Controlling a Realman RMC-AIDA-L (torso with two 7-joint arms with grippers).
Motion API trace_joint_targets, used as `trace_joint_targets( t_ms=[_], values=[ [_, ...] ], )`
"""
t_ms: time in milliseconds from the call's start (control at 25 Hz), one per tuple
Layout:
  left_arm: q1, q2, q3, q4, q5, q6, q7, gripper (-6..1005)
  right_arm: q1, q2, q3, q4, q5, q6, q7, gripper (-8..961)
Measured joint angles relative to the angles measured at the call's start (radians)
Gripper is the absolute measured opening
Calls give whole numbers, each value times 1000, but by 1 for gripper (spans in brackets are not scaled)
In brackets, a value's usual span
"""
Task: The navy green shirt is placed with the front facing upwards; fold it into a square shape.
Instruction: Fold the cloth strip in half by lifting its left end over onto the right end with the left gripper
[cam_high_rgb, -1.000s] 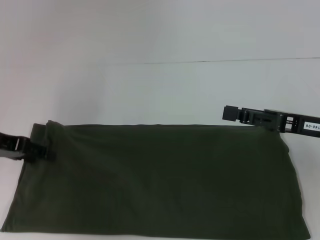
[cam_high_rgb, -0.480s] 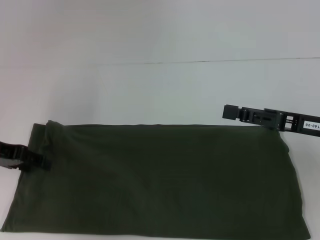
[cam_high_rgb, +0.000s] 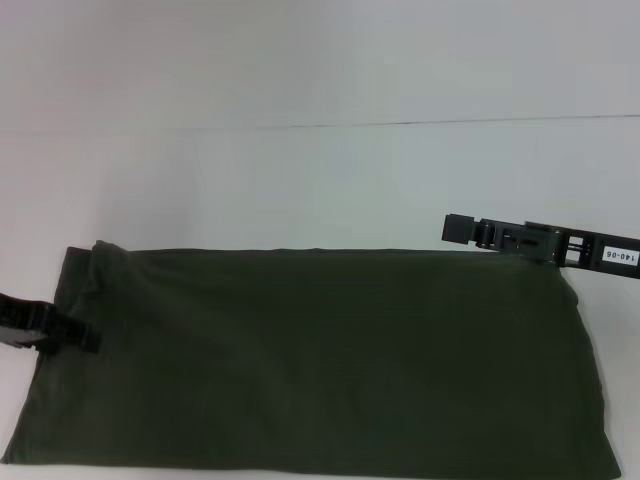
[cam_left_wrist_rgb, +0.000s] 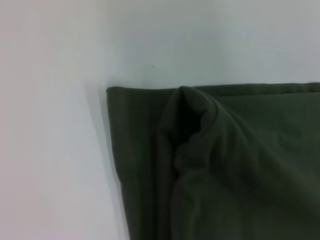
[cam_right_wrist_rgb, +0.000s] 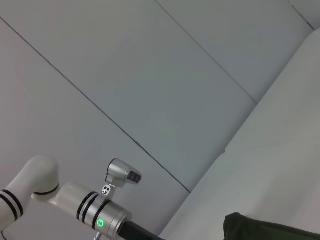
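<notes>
The navy green shirt (cam_high_rgb: 320, 360) lies folded into a long flat rectangle across the near part of the white table (cam_high_rgb: 300, 180). Its plain side is up, and the print and collar are hidden. My left gripper (cam_high_rgb: 85, 340) is low at the shirt's left edge, its tip just over the cloth. My right gripper (cam_high_rgb: 455, 228) hangs level over the shirt's far right edge. The left wrist view shows the shirt's far left corner (cam_left_wrist_rgb: 225, 170) with a small raised pucker. The right wrist view shows a corner of the shirt (cam_right_wrist_rgb: 265, 231).
A thin seam line (cam_high_rgb: 400, 123) crosses the table beyond the shirt. The right wrist view shows my left arm (cam_right_wrist_rgb: 100, 215) far off against grey wall panels.
My left gripper has slid left and toward the near side along the shirt's left edge. The pucker at the far left corner stays. My right gripper has hardly moved.
</notes>
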Motion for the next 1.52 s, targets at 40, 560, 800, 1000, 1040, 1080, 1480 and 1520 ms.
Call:
trace_joint_targets(
  t_ms=[40,560,800,1000,1040,1080,1480,1520],
  values=[
    [0,0,2,-1,1,-2,0,702,0,0,0,0,0,0,0,586],
    [0,6,-7,24,8,-25,-20,709,-1,0,5,0,0,4,2,587],
    [-7,11,-4,33,48,-8,-44,713,-4,0,6,0,0,8,2,588],
    [-8,10,10,30,50,-7,-53,715,-4,0,5,0,0,18,2,588],
    [-8,9,12,28,52,-7,-54,716,-4,0,5,0,0,19,2,588],
    [-8,8,13,28,53,-7,-54,717,-4,0,5,0,0,19,2,588],
    [-5,-1,45,24,61,-29,-64,722,1,0,2,0,0,27,2,587],
    [-4,-2,50,24,61,-31,-66,723,2,0,2,0,0,28,2,587]
  ],
)
